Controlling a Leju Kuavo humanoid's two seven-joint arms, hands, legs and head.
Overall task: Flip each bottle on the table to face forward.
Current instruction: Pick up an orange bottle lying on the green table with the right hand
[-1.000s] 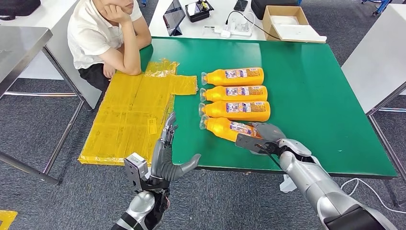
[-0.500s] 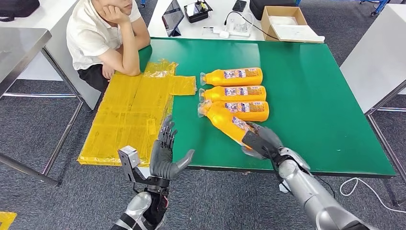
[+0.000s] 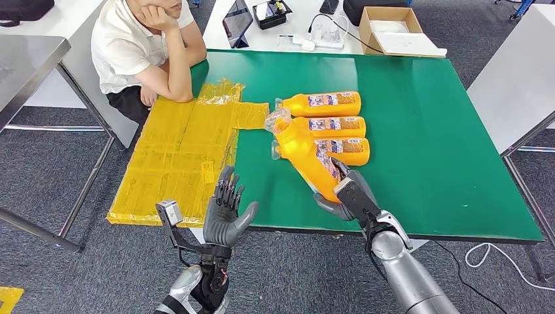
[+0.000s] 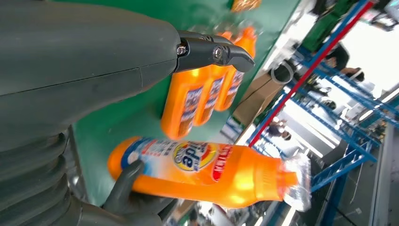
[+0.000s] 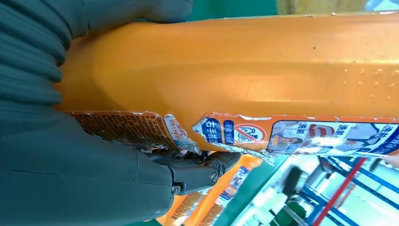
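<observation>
bottles (image 3: 327,124) orange, blue-white labels | table (image 3: 432,131) green | sheet (image 3: 177,157) yellow | box (image 3: 389,26) brown

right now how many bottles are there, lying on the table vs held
bottles lying on the table: 3 (far, middle, near)
bottles held up by the right hand: 1
total: 4 orange bottles

My right robot hand (image 3: 345,198) grips a bottle (image 3: 306,152) by its base, fingers wrapped round it, forearm angled up from below. My left robot hand (image 3: 226,212) is raised, palm facing right, fingers spread and holding nothing.
</observation>
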